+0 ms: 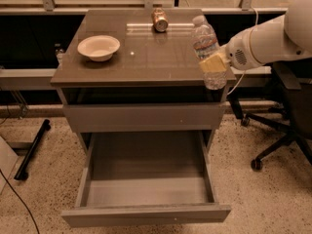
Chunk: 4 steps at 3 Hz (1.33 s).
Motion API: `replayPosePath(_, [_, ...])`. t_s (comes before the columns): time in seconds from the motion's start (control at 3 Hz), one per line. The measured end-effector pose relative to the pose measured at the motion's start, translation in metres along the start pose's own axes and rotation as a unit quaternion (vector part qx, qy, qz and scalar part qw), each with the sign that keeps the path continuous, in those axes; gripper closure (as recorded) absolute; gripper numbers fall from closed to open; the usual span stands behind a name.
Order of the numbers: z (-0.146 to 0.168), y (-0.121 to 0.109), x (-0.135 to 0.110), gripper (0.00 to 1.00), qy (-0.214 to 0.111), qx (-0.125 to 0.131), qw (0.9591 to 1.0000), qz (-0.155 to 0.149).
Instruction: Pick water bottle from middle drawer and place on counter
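Gripper [213, 63] grips water bottle's [204, 39] middle at counter's [156, 60] front-right corner; open slab lies leftward toward bowl [98, 48].

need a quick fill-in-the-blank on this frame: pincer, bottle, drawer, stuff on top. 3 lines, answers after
1. The pincer is ____ on the small clear ribbed plastic water bottle, held at a front corner of the glossy grey-brown counter.
2. The wide, deep grey-brown middle drawer stands pulled ____.
3. The round white bowl and the copper-tan metal can both rest on the ____.

Missing words: shut; open; counter.
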<state>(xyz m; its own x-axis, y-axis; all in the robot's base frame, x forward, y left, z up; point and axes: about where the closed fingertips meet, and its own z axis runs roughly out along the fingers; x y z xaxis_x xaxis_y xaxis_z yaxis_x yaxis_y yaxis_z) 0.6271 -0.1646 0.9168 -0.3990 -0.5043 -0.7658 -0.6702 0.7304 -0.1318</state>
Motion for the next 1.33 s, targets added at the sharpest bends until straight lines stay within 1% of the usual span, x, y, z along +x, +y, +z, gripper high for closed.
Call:
replayPosePath(0.33, [0.013,-0.010,-0.019,1.00,0.000,0.017,0.9995,-0.026])
replayPosePath(0.67, [0.036,-0.020,-0.036,1.00,0.003,0.021,0.9987,-0.045])
replayPosePath(1.0, [0.073,-0.030,-0.054,0.97,0.020,0.019,0.9969,-0.074])
replayPosePath(1.33, [0.095,-0.033,-0.062,0.91,0.033,0.015,0.9954,-0.089])
